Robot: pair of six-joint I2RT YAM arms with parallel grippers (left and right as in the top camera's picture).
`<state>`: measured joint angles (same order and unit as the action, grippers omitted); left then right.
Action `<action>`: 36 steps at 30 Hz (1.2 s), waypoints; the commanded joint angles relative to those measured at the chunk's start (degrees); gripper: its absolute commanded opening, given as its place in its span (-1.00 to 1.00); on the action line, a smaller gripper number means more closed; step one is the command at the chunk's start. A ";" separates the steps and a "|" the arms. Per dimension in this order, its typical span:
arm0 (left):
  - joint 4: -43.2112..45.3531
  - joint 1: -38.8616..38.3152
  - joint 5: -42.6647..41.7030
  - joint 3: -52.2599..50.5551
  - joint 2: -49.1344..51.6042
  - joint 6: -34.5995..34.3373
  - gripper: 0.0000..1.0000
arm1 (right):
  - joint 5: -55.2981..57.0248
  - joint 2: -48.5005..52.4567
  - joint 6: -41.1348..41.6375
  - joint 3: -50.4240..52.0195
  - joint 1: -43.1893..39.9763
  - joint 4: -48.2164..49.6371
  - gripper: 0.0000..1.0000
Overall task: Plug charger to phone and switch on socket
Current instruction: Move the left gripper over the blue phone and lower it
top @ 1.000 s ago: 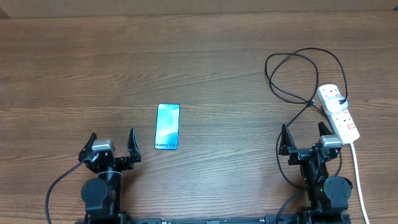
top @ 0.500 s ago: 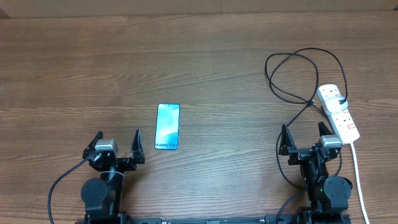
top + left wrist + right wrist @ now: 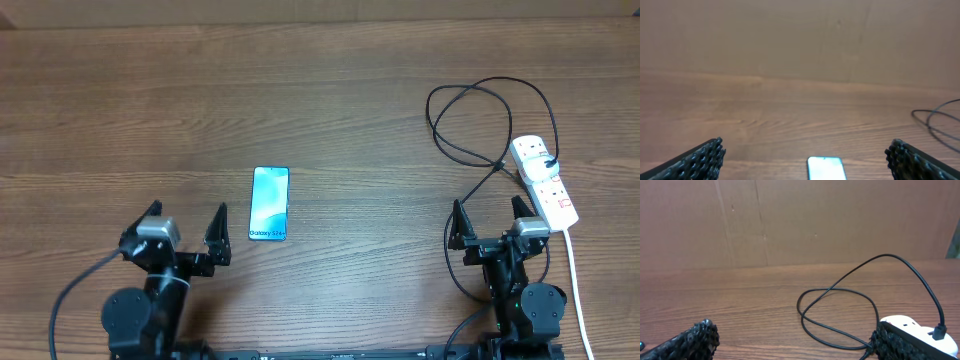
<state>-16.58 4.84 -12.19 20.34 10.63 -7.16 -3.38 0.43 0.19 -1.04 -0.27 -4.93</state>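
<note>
The phone (image 3: 269,203) lies flat on the wooden table, cyan screen up, "Galaxy S24+" text at its near end; its far end shows in the left wrist view (image 3: 826,168). The white socket strip (image 3: 544,180) lies at the right with the white charger in it and the black cable plugged into the charger. The black charger cable (image 3: 478,125) loops left of it and shows in the right wrist view (image 3: 840,310), beside the strip (image 3: 917,329). My left gripper (image 3: 183,228) is open, near and left of the phone. My right gripper (image 3: 488,220) is open, just near of the strip and cable.
The socket's thick white cord (image 3: 577,280) runs toward the near edge at the right. A brown cardboard wall (image 3: 790,220) stands behind the table's far edge.
My left arm has risen, its fingers still open. The right arm, phone, cable and strip have not moved.
</note>
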 commanded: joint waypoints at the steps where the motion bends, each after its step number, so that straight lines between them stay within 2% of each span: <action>1: -0.13 -0.37 -5.60 5.55 6.73 -0.59 1.00 | 0.74 -0.24 -0.26 0.57 0.26 0.26 1.00; 7: -2.73 -0.39 -12.41 17.33 22.56 -0.59 1.00 | 0.74 -0.24 -0.26 0.57 0.26 0.26 1.00; 15: -19.54 -1.77 -12.57 36.59 42.10 -0.57 1.00 | 0.74 -0.24 -0.26 0.57 0.26 0.26 1.00; 18: -25.70 -5.51 -9.11 42.88 48.35 -0.57 1.00 | 0.74 -0.24 -0.26 0.57 0.26 0.26 1.00; 21: -30.58 -11.85 -1.44 48.00 54.05 -0.59 1.00 | 0.74 -0.24 -0.26 0.57 0.26 0.26 1.00; 26: -32.72 -22.64 9.62 51.65 61.46 -0.57 1.00 | 0.74 -0.24 -0.26 0.57 0.26 0.26 1.00; 30: -30.71 -26.49 11.13 51.65 65.77 -0.57 1.00 | 0.74 -0.24 -0.26 0.57 0.26 0.26 1.00; 36: -31.47 -26.93 11.43 51.63 72.85 -0.57 1.00 | 0.72 -0.24 -0.26 0.57 0.26 0.26 1.00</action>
<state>-47.62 -21.78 -2.96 70.57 80.93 -7.38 -2.96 0.43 0.16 -1.04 -0.27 -4.93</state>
